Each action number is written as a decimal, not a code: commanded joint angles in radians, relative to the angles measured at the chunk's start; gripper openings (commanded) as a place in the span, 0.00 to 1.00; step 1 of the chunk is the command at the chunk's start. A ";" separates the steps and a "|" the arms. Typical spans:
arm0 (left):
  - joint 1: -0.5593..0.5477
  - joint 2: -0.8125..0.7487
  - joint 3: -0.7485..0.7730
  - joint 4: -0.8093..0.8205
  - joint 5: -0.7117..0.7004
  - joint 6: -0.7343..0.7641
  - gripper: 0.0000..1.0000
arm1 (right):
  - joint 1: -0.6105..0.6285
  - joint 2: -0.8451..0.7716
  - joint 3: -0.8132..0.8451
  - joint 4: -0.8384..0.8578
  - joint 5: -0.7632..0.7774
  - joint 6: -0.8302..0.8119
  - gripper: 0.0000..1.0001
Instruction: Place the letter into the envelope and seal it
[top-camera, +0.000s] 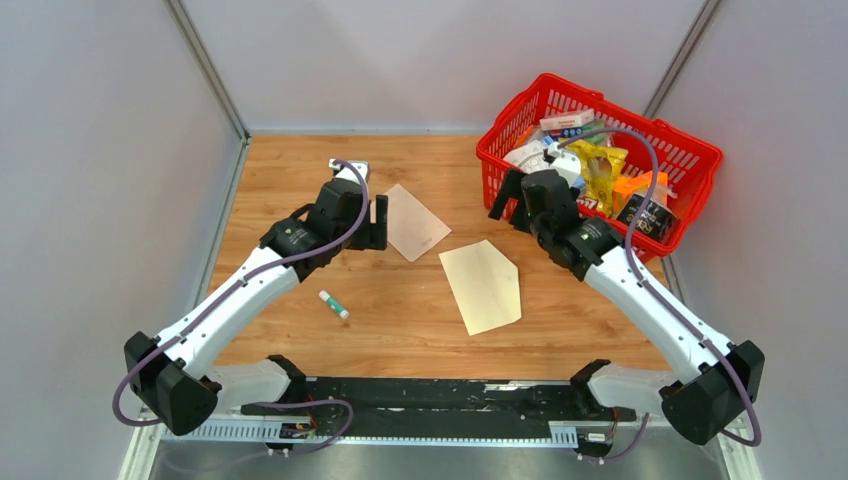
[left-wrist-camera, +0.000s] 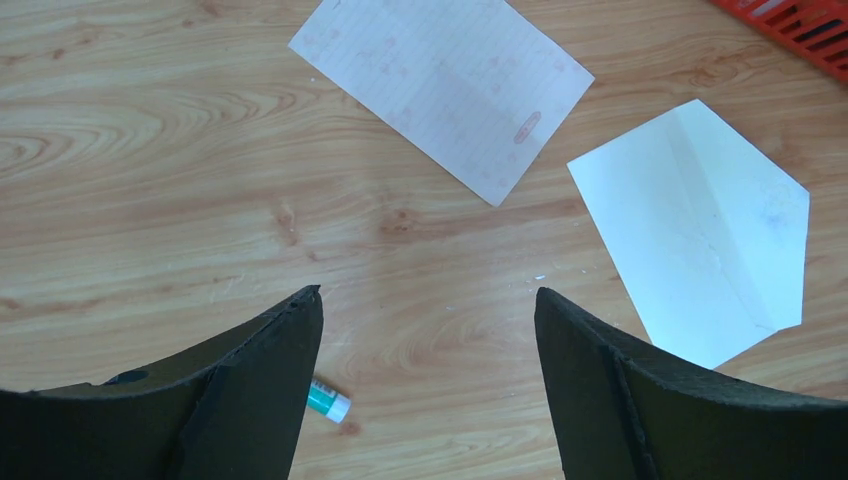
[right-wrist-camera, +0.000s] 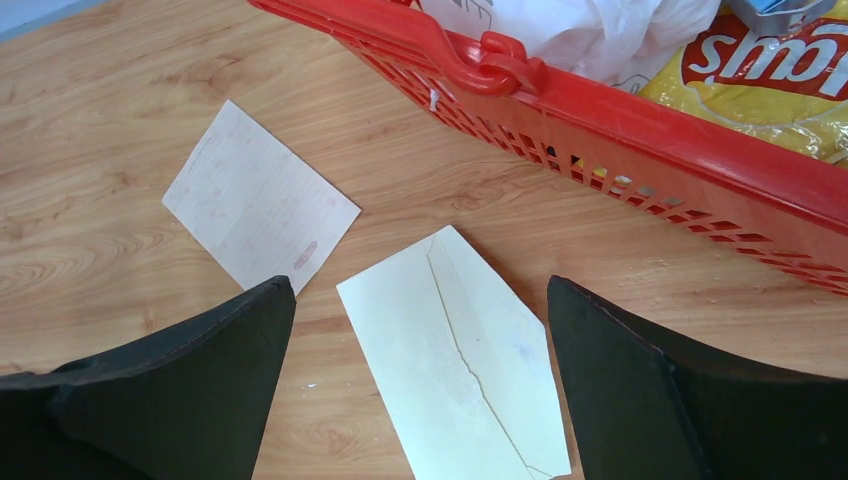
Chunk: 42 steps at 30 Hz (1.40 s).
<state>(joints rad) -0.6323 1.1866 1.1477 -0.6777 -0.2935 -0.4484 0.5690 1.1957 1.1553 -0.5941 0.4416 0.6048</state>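
The pinkish-beige letter (top-camera: 415, 222) lies flat on the wooden table, left of centre. It also shows in the left wrist view (left-wrist-camera: 445, 85) and the right wrist view (right-wrist-camera: 255, 200). The cream envelope (top-camera: 483, 285) lies flat just right of and nearer than the letter, with its pointed flap open; it also shows in both wrist views (left-wrist-camera: 700, 230) (right-wrist-camera: 460, 365). My left gripper (top-camera: 380, 225) (left-wrist-camera: 428, 295) hovers open and empty beside the letter's left edge. My right gripper (top-camera: 505, 200) (right-wrist-camera: 420, 285) hovers open and empty above the envelope's far end.
A red basket (top-camera: 600, 160) (right-wrist-camera: 620, 110) full of snack packets stands at the back right, close behind my right gripper. A small green-and-white glue stick (top-camera: 334, 305) (left-wrist-camera: 328, 400) lies on the table near my left arm. Grey walls enclose the table.
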 joint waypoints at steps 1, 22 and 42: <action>0.003 -0.025 0.003 0.040 0.020 -0.012 0.85 | 0.005 -0.021 0.023 -0.012 -0.032 -0.022 1.00; 0.313 0.827 0.628 0.020 0.192 0.007 0.82 | 0.005 0.143 0.119 -0.156 -0.187 -0.030 1.00; 0.359 1.145 0.868 -0.092 0.273 0.323 0.78 | 0.086 0.323 0.067 0.004 -0.354 0.092 1.00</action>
<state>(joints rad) -0.2928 2.2852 1.9690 -0.7361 -0.0868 -0.1986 0.6258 1.4643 1.1770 -0.6567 0.1081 0.6682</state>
